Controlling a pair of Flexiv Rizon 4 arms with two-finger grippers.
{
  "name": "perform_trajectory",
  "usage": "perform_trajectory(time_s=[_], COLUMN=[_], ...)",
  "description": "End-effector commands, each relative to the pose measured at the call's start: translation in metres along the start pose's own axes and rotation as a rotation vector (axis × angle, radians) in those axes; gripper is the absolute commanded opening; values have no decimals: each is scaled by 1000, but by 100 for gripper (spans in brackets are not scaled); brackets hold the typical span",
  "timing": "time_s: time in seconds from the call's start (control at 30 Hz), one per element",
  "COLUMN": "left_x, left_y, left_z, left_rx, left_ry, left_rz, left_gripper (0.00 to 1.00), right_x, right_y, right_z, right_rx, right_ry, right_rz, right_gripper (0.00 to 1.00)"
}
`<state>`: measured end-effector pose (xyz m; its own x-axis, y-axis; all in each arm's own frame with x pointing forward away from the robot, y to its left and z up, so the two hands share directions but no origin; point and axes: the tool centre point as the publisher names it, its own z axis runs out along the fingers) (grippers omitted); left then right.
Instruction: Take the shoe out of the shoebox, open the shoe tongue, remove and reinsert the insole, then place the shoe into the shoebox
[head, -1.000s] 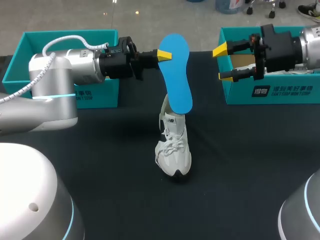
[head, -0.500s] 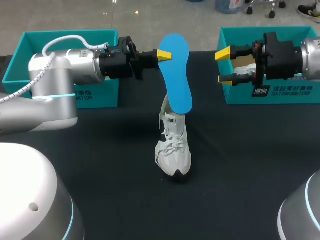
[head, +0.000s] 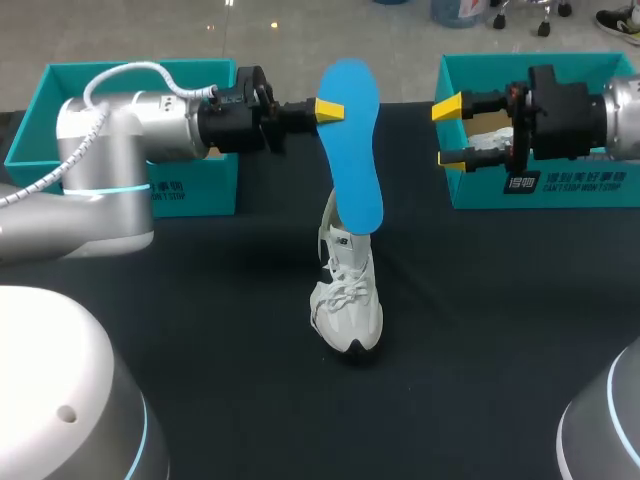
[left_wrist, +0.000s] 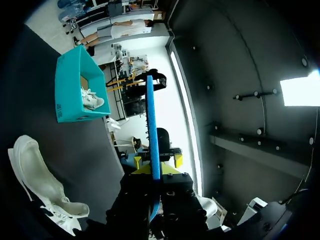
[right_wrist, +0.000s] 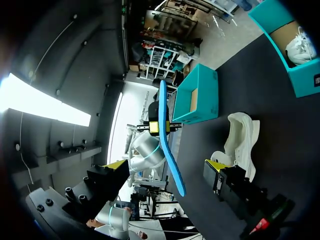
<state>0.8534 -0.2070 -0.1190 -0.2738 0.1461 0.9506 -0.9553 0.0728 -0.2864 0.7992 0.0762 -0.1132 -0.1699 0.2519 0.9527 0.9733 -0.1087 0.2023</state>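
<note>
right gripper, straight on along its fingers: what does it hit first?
Most likely the blue insole, held up over the shoe by the left gripper. The right wrist view shows it ahead of the right gripper, in line with the gap between its open fingers. Depth is unclear.

Soft, even light from overhead on the dark tabletop (head: 200, 300): the white shoe (head: 346, 300) and blue insole (head: 352, 140) read cleanly, with hardly a shadow beneath. Wrist views are much dimmer, each with one blown-out bright patch (left_wrist: 300, 92), overhead lighting, most likely.
</note>
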Motion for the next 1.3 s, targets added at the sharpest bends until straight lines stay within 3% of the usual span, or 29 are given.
perform_trajectory(time_s=[0.03,0.1,0.2,0.53,1.3], left_x=[9,10,10,11,11], left_y=[-9,-9,-7,2,2], left_z=[-1,-1,-1,-2,-2], left_rx=[-94,-133,-161,-50,-50], left_ry=[-143,-225,-222,-155,-155], left_rz=[150,267,430,651,651], left_gripper=[0,0,0,0,0], right_x=[0,0,0,0,0], right_y=[0,0,0,0,0], right_z=[2,2,2,2,2], right_rx=[-2,-2,-2,-2,-2], right_ry=[-2,-2,-2,-2,-2], right_rz=[1,1,1,1,1], right_gripper=[100,100,100,100,100])
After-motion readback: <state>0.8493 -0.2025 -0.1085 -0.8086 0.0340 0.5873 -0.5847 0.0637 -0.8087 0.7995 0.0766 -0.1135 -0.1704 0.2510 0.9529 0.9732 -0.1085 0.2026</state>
